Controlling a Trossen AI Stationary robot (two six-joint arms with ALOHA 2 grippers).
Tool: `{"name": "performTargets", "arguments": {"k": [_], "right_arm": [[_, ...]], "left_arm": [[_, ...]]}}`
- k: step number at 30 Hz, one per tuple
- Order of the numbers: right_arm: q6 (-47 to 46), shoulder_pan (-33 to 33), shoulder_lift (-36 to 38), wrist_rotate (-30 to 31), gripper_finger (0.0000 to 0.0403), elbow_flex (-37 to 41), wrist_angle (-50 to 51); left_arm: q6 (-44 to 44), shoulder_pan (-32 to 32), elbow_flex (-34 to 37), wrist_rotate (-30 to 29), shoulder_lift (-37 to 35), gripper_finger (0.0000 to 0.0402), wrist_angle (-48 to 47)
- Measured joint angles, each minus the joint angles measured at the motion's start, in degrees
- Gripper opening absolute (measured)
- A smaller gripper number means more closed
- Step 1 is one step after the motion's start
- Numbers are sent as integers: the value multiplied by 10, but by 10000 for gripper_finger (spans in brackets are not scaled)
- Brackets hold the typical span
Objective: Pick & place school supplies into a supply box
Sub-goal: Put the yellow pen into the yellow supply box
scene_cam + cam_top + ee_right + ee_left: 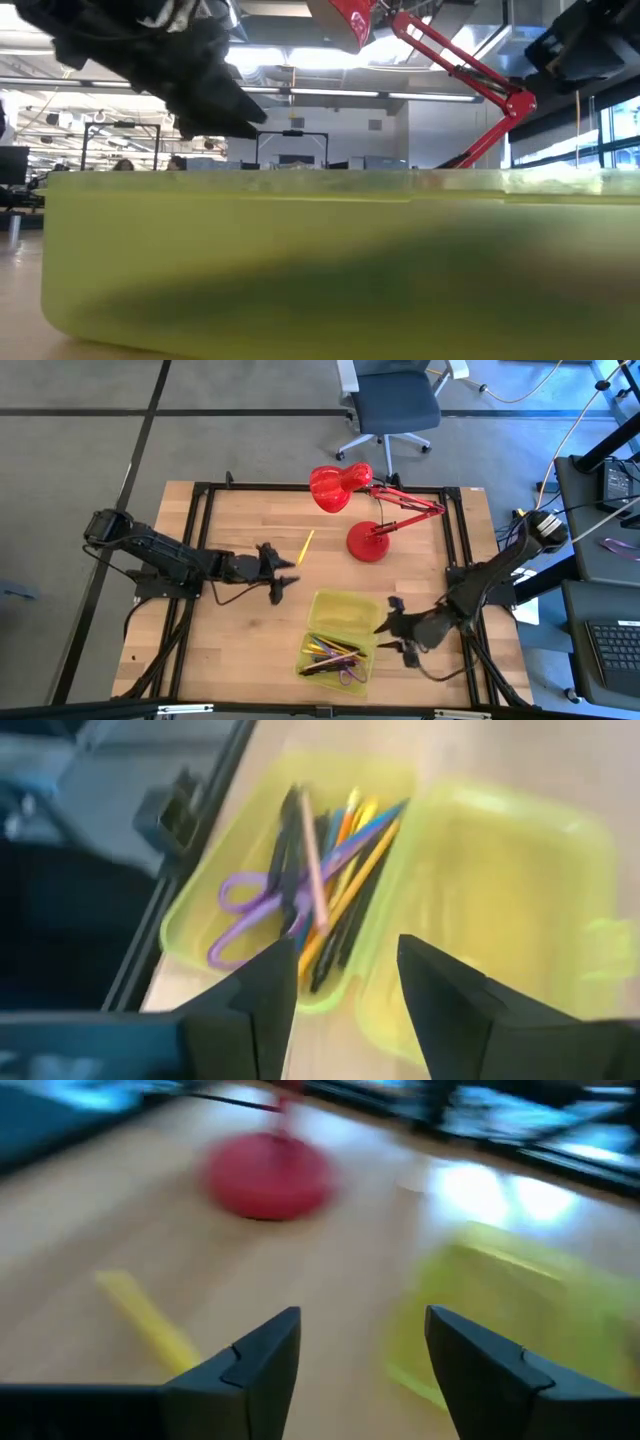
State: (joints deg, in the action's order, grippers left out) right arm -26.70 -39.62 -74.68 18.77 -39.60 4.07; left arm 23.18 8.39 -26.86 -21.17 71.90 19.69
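The yellow-green supply box lies open near the table's near edge; its near half holds several pens, pencils and the purple-handled scissors. One yellow pencil lies alone on the wood toward the far side, also seen as the yellow pencil in the left wrist view. My left gripper hovers open just near of that pencil, left of the box. My right gripper is open, empty, at the box's right edge.
A red desk lamp stands on its round base at the table's far middle, its head reaching left. Black frame rails run along the table's sides. Bare wood lies between the lone pencil and the box. An office chair stands beyond the far edge.
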Motion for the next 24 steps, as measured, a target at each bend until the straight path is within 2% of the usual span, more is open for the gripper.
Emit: {"name": "performTargets", "arguments": {"k": [3,6,9,13,18,24], "right_arm": [[2,2,45,41,177,57,-63],[-1,18,77,48,177,95,-92],[-4,32,93,44,177,119,-104],[-16,47,100,40,177,129,-98],[-16,58,100,16,177,129,-99],[-16,58,100,6,177,129,-103]], "left_arm": [[5,-29,-31,-54,4,200,-79],[46,-66,-63,-61,25,197,-128],[89,-96,-89,-54,65,196,-131],[123,-120,-118,-47,134,196,-142],[124,-135,-165,-45,211,196,-163],[123,-141,-206,-39,271,196,-184]]}}
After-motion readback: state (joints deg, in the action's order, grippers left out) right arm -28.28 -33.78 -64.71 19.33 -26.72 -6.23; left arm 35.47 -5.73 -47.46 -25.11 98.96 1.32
